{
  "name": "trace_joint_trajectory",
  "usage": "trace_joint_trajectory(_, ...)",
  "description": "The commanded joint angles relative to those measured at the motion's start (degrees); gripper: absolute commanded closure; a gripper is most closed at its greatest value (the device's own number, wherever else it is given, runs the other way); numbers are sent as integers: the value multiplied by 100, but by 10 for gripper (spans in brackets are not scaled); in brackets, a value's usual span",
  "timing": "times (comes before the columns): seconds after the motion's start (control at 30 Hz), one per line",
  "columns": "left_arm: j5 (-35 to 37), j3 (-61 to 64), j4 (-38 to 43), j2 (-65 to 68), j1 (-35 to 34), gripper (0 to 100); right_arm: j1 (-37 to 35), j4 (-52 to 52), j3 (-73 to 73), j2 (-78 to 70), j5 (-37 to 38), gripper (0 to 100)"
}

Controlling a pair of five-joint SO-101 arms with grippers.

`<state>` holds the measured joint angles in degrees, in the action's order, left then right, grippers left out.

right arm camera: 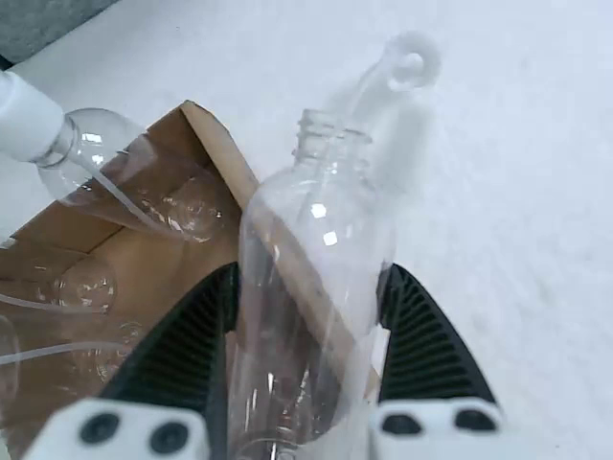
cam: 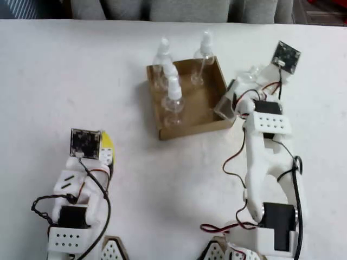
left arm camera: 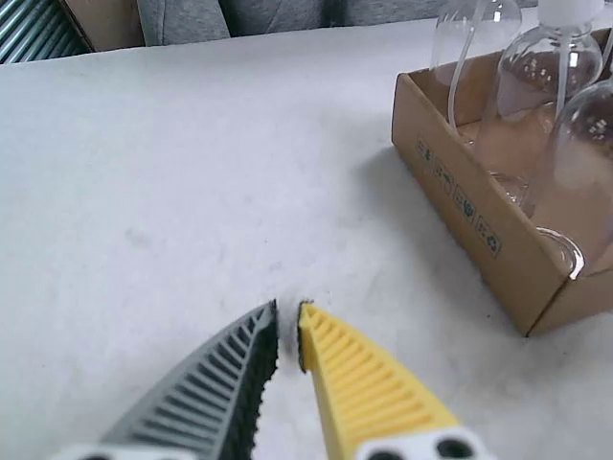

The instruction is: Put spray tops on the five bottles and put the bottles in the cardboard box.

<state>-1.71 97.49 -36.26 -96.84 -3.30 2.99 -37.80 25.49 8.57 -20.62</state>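
The cardboard box (cam: 217, 125) sits mid-table with several clear bottles (cam: 174, 96) standing in it, each capped with a white spray top. My right gripper (right arm camera: 306, 287) is shut on a clear bottle (right arm camera: 306, 216) with a bare threaded neck, just off the box's right wall (right arm camera: 206, 144). On the table past that neck lies a loose spray top (right arm camera: 407, 59). In the high view this gripper (cam: 238, 95) is at the box's right side. My left gripper (left arm camera: 287, 331) rests shut and empty low over the table, left of the box (left arm camera: 479, 230).
White tabletop all around. Grey chair backs (cam: 184, 8) line the far edge. Red and black cables (cam: 233, 162) hang along the right arm. Broad bare table lies between the left gripper (cam: 105, 145) and the box.
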Motion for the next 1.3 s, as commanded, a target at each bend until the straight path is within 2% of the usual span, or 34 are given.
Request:
trace_joint_trajectory(0.0,-62,-18,176,-22,-22,942,136,-418,-70,295,62,982)
trace_joint_trajectory(0.7,-62,-18,176,-22,-22,942,207,-3046,-62,1288,70,982)
trace_joint_trajectory(1.03,-62,-18,176,-22,-22,942,-505,-4752,79,1631,79,982)
trace_joint_trajectory(1.1,-62,-18,176,-22,-22,942,-725,-4752,396,1736,264,982)
trace_joint_trajectory(1.27,-62,-18,167,-22,-22,942,-1077,-4207,1310,2167,1626,982)
